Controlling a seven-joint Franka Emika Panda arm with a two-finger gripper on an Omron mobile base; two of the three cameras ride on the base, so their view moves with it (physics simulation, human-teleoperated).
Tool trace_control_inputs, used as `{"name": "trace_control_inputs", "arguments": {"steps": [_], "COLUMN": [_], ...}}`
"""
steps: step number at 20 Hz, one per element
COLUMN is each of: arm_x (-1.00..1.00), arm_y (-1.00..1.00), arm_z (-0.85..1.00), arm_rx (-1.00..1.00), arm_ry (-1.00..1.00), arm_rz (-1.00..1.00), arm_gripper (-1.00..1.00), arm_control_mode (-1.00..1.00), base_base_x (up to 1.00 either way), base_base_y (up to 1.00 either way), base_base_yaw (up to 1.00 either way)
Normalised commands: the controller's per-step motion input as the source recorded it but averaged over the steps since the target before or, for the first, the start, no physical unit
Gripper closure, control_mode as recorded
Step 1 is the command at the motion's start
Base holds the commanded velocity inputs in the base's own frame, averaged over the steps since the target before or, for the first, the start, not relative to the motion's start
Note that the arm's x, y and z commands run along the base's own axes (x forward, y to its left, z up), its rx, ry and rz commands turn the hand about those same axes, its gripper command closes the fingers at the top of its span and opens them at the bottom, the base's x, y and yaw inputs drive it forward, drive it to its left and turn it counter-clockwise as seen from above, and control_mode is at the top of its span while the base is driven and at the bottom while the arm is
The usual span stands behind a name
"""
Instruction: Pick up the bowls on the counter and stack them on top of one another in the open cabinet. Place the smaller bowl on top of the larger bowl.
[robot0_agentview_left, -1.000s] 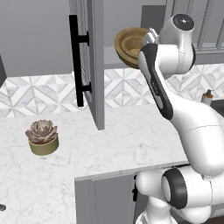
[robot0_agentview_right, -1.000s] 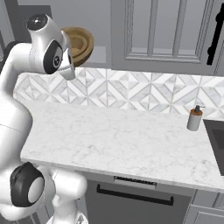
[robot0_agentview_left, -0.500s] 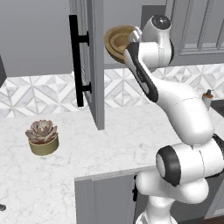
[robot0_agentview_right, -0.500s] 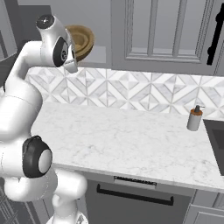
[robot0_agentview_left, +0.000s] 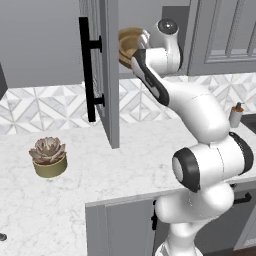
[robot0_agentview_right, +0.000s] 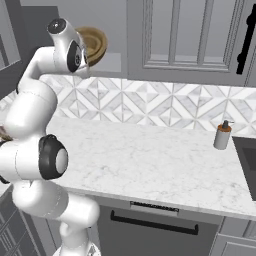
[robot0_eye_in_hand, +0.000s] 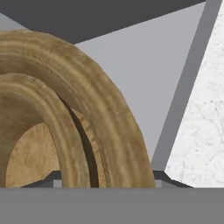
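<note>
My gripper (robot0_agentview_left: 141, 43) (robot0_agentview_right: 86, 52) is shut on a light-brown wooden bowl, wide with a thick rim, so I take it for the larger bowl (robot0_agentview_left: 129, 44) (robot0_agentview_right: 95, 45). I hold it tilted on its side at the mouth of the open cabinet (robot0_agentview_left: 172, 15), just right of the open door (robot0_agentview_left: 108, 75). In the hand view its rim (robot0_eye_in_hand: 105, 100) shows as a thick outer arc and the smaller bowl's rim as a thinner inner arc over the grey shelf (robot0_eye_in_hand: 135, 65). The smaller bowl is nested inside the larger one. The counter (robot0_agentview_left: 125, 165) (robot0_agentview_right: 150, 155) lies below.
The door's black bar handle (robot0_agentview_left: 88, 70) sticks out to the left. An olive-green succulent pot (robot0_agentview_left: 48, 158) stands on the counter at left. A soap bottle (robot0_agentview_right: 222, 135) stands near the sink at right. The panelled wall cabinet (robot0_agentview_right: 185, 35) adjoins the open one.
The arm has stretched up and carried the bowl leftward, from in front of the cabinet into its opening. The bowl stays tilted in the gripper.
</note>
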Motion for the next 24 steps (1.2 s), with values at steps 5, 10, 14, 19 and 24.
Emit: {"name": "trace_control_inputs", "arguments": {"steps": [5, 10, 14, 19, 24], "arm_x": [0.45, 0.65, 0.27, 0.0, -0.18], "arm_y": [0.16, 0.22, 0.13, 0.0, 0.0], "arm_z": [-0.09, -0.21, -0.08, 0.0, 0.08], "arm_rx": [0.0, 0.0, -0.01, -0.01, 0.0], "arm_ry": [0.02, 0.02, -0.04, -0.24, -0.17], "arm_rz": [0.0, 0.0, 0.0, 0.0, 0.0], "arm_gripper": [1.0, -1.0, -1.0, -1.0, -1.0], "arm_control_mode": [-1.0, -1.0, -1.0, -1.0, -1.0], "base_base_x": [0.0, 0.0, 0.0, 0.0, 0.0], "base_base_y": [0.0, 0.0, 0.0, 0.0, 0.0], "base_base_yaw": [0.0, 0.0, 0.0, 0.0, 0.0]}}
